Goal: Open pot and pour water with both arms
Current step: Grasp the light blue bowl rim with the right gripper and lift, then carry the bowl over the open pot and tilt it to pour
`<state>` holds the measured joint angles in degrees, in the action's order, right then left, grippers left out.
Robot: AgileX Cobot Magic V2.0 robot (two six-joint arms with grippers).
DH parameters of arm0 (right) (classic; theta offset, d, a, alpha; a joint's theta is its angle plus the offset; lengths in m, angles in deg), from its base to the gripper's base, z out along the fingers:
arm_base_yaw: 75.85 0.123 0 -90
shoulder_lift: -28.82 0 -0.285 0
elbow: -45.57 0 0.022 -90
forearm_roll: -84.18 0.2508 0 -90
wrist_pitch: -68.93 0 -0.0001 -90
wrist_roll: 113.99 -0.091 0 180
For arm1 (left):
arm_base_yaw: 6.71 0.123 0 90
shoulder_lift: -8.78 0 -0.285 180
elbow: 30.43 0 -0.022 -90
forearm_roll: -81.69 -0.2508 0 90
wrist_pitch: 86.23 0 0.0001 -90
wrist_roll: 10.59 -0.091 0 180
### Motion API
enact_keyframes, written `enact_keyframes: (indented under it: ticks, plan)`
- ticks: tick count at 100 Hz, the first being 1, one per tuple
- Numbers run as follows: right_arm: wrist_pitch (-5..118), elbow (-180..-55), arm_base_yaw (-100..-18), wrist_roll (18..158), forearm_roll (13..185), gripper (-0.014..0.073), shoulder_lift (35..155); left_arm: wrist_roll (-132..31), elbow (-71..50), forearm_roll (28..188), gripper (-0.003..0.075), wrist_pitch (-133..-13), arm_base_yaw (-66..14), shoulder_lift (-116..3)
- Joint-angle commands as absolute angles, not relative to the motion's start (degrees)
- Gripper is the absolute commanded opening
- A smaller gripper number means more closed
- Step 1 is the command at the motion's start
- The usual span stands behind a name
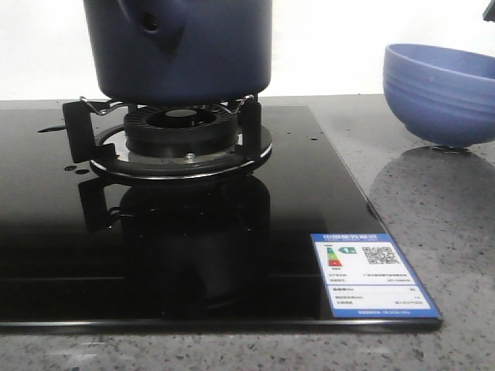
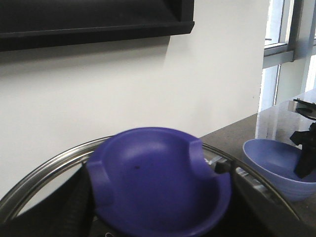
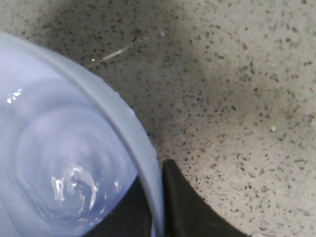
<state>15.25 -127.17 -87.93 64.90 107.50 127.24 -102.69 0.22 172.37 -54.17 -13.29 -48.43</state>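
The dark navy pot (image 1: 182, 50) stands on the gas burner (image 1: 179, 135), with its pierced side lug (image 1: 151, 22) facing me; its top is cut off in the front view. In the left wrist view my left gripper (image 2: 153, 185) is shut on the purple-blue lid knob (image 2: 158, 173), and the lid's metal rim (image 2: 44, 168) curves around it. The lighter blue bowl (image 1: 441, 89) rests on the counter at the right. My right gripper (image 3: 157, 210) is shut on the bowl's rim (image 3: 123, 118), one finger inside and one outside. Glints show inside the bowl.
The burner sits on a black glass hob (image 1: 62, 255) with a blue-and-white label (image 1: 371, 274) at its front right corner. Speckled grey countertop (image 1: 448, 232) lies to the right. A white wall stands behind, and a dark shelf (image 2: 94, 19) hangs above.
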Motion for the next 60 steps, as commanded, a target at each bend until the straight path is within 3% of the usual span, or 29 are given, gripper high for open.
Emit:
enact_keyframes:
  ticks: [1,26,60]
  plan:
    - [16.66,-129.3,-88.24,66.95,109.63,-0.0067,124.65,-102.2,-1.77,176.28,0.0189,-54.22,-13.75,-47.55]
    - [14.93,-131.05,-87.46,67.94,109.63,-0.006,122.19,-102.2,-1.77,176.53,0.0189,-54.46,-13.75,-47.55]
    - [10.22,-150.23,-77.3,68.63,109.63,-0.006,123.24,-102.2,-1.77,176.71,0.0189,-54.46,-13.75,-47.55]
